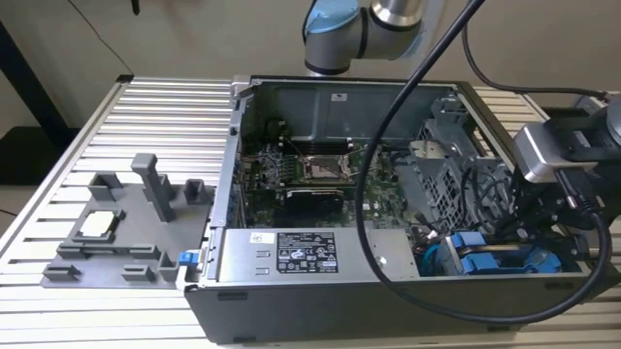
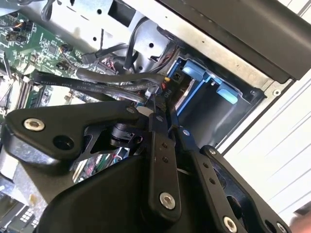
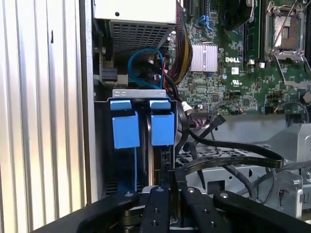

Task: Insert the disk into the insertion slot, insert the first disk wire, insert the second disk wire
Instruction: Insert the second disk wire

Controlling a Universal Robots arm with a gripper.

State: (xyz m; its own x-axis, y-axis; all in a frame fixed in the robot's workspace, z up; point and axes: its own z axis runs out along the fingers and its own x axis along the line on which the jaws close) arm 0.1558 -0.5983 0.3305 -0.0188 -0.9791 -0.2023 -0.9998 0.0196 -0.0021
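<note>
end effector (image 2: 154, 99): black linkage fingers drawn together to a narrow tip, pinching a black wire (image 2: 116, 77) in the second wrist view; it sits low inside the open case (image 1: 388, 305), at the exterior view's right, close to the blue carriers.
fingers (image 3: 160, 204): in the first wrist view they point at the gap beside the right-hand blue tab, with the wire running off over the metal cage.
disk (image 3: 163, 128): seated in its bay, blue carrier tab facing out; its silver body is hidden, so i cannot tell how deep it sits.
slot (image 3: 141, 94): dark bay under a grey metal lip, holding two blue tabs side by side.
cage (image 1: 441, 182): perforated metal, just beyond the bay, cables draped over it.
board (image 1: 310, 171): green, in the middle of the case.
power supply (image 1: 310, 254): grey box with a white label, along the near wall.
surface (image 1: 165, 109): ribbed metal, carrying the case and a grey fixture (image 1: 126, 225).
</note>
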